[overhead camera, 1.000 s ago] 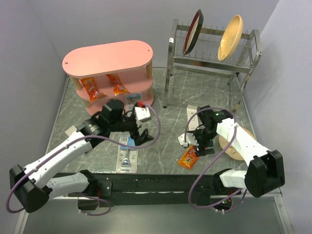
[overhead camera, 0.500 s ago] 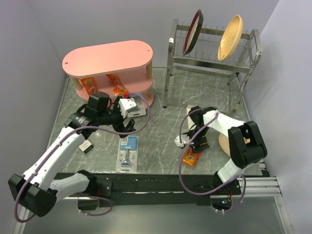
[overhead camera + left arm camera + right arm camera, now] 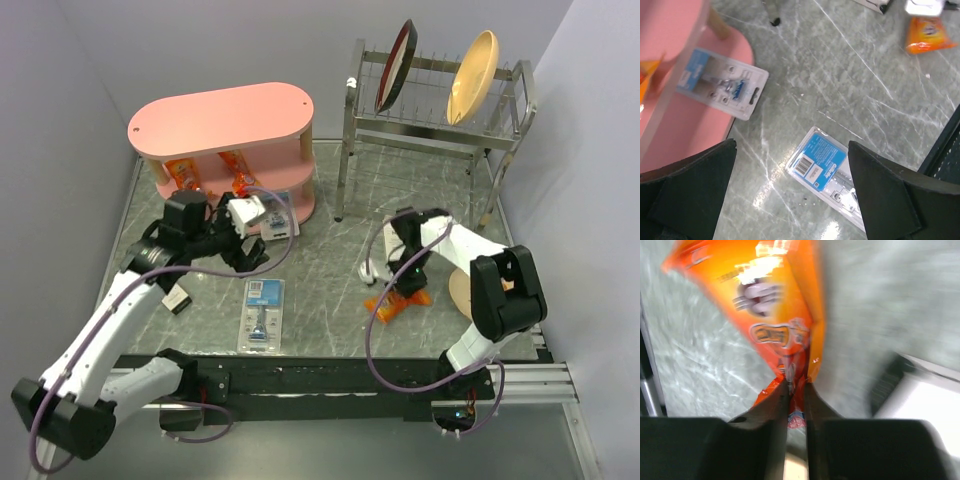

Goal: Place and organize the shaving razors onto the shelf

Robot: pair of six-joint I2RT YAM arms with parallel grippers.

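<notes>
One shaving razor pack (image 3: 262,314), clear with a blue card, lies flat on the table; in the left wrist view this razor pack (image 3: 827,167) sits below and between my wide-apart fingers. A second razor pack (image 3: 720,82) rests on the bottom board of the pink shelf (image 3: 220,118), one end hanging over the edge. My left gripper (image 3: 248,258) hovers open and empty between shelf and table pack. My right gripper (image 3: 408,282) is shut on the end of an orange snack packet (image 3: 775,305), right of centre.
A metal dish rack (image 3: 435,120) with two plates stands at the back right. Two orange snack packets (image 3: 182,175) lie on the shelf's middle tier. A tan round board (image 3: 465,295) lies under the right arm. A black rail (image 3: 330,375) lines the near edge.
The left gripper has drawn back from over the table razor pack toward the shelf, staying open. The right gripper has closed on the orange packet and shifted it slightly.
</notes>
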